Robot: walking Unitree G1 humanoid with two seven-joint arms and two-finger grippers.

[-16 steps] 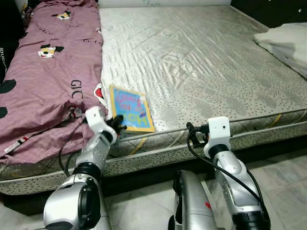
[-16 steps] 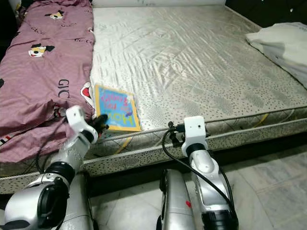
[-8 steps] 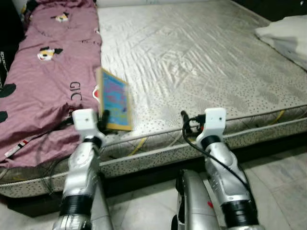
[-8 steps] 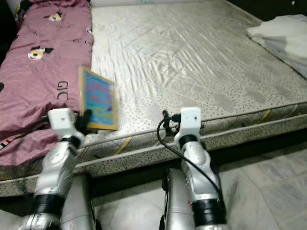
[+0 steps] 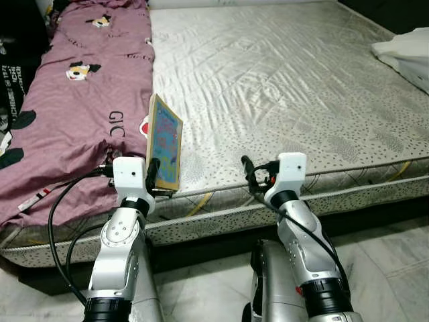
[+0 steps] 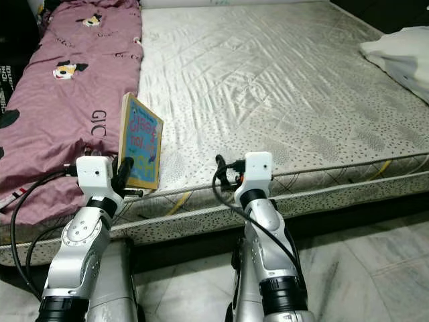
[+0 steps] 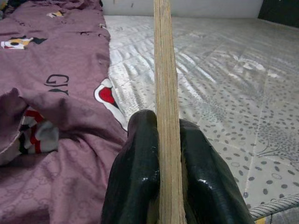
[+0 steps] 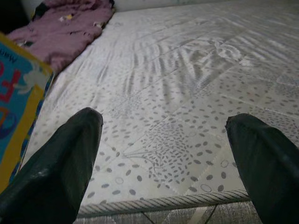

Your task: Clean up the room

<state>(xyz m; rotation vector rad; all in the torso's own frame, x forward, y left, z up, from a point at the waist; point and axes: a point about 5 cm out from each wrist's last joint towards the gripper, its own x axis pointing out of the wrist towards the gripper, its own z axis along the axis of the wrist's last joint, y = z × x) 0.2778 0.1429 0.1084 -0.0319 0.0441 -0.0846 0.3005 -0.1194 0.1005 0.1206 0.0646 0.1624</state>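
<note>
A flat book [image 5: 165, 143] with a blue and yellow cover is held upright in the air above the front edge of the mattress [image 5: 281, 87]. My left gripper [image 5: 153, 176] is shut on its near side edge; in the left wrist view the book's thin edge [image 7: 164, 93] runs between the two black fingers [image 7: 140, 172]. My right gripper [image 5: 253, 176] is open at the mattress's front edge, to the right of the book, holding nothing. Its fingers [image 8: 56, 168] spread wide over the dotted sheet in the right wrist view, with the book's cover [image 8: 18, 107] beside them.
A crumpled purple blanket [image 5: 74, 114] with cartoon prints covers the left part of the bed. A white pillow [image 5: 409, 50] lies at the far right. Dark clothing [image 5: 13, 74] hangs at the far left. Marble floor [image 5: 395, 261] lies below the bed frame.
My left gripper has lifted the book from lying flat on the mattress to being held upright. The camera shifted slightly. The right gripper stays at the mattress edge.
</note>
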